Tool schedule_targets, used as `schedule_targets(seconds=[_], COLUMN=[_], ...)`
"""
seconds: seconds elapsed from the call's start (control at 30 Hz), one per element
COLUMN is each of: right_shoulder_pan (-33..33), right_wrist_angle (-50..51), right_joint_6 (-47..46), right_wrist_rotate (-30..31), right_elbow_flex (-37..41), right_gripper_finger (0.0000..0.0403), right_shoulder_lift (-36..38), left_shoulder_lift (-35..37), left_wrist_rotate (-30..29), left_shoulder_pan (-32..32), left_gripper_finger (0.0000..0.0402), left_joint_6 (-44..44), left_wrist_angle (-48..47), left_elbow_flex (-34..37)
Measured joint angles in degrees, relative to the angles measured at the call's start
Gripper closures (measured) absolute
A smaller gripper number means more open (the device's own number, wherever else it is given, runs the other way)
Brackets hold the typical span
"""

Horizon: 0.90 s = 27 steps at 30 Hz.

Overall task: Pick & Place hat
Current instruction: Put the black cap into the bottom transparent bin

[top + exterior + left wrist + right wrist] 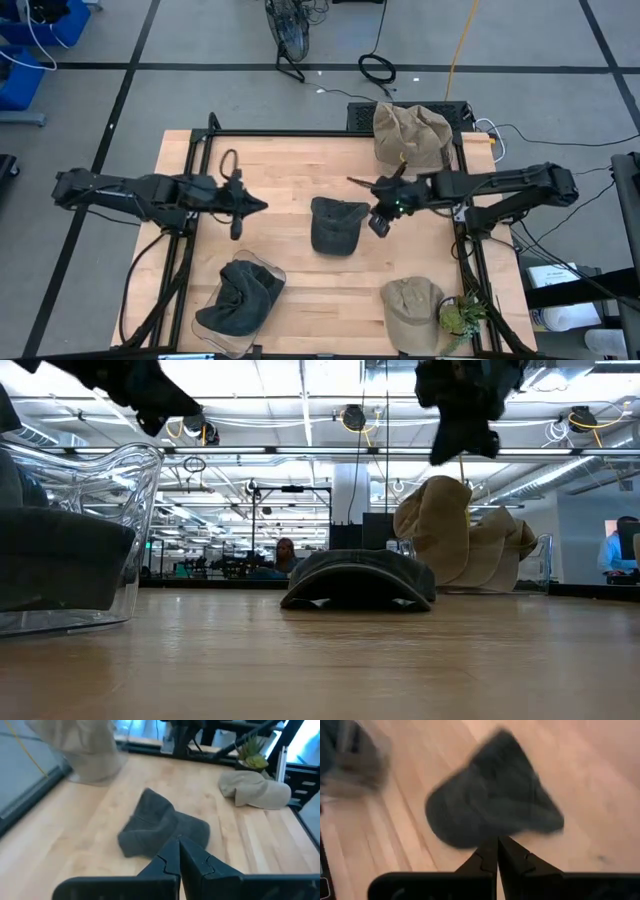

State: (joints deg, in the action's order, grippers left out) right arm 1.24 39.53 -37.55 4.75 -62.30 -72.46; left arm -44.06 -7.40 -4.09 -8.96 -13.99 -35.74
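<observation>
Dark grey hat [337, 226], flat on table [300, 170]. Right claw [374, 209] closed, empty, beside hat; left claw [262, 206] closed, empty, opposite.

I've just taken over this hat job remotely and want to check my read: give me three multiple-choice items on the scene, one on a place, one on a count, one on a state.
1. Where does the dark grey cap lie?
A. in the clear bin
B. on the bare table near its middle
C. on the plant

2. How many tan hats are on the table?
A. one
B. two
C. four

3. How does the right gripper stand?
A. shut, holding nothing
B. wide open
C. shut on the cap

Answers:
1 B: the high view shows the cap on the wood between both arms, apart from the clear bin.
2 B: one tan hat at the far edge, another at the near edge beside the plant.
3 A: the right wrist view shows the fingertips together, the cap beyond them.
</observation>
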Motion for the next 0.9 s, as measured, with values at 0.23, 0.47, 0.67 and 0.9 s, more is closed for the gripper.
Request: schedule_targets(seconds=[0.23,0.47,0.67,0.9], right_shoulder_pan=[2.5,4.2,6.6,9.5], right_wrist_angle=[3.8,1.0,0.9,-2.2], right_joint_6=[-6.9,-9.6,-12.0,-12.3], right_wrist_rotate=[1.3,2.7,1.3,-2.1], right_elbow_flex=[0.8,6.7,12.7,18.7], right_gripper_finger=[0.0401,0.0401,0.0402,0.0402], right_shoulder_lift=[-2.4,-2.2,-1.8,-0.2], left_shoulder_lift=[-12.8,-25.1,-36.0,-49.9], left_wrist_rotate=[0.1,4.1,7.1,13.5], left_shoulder_pan=[0.0,0.8,4.7,11.3], left_gripper_finger=[0.0394,0.0352,0.0285,0.0183], left_joint_6=[-4.9,-5.8,-8.6,-11.5], left_wrist_angle=[0.0,-3.2,-6.7,-13.9], left_elbow_flex=[-4.9,-13.9,-25.1,-38.4])
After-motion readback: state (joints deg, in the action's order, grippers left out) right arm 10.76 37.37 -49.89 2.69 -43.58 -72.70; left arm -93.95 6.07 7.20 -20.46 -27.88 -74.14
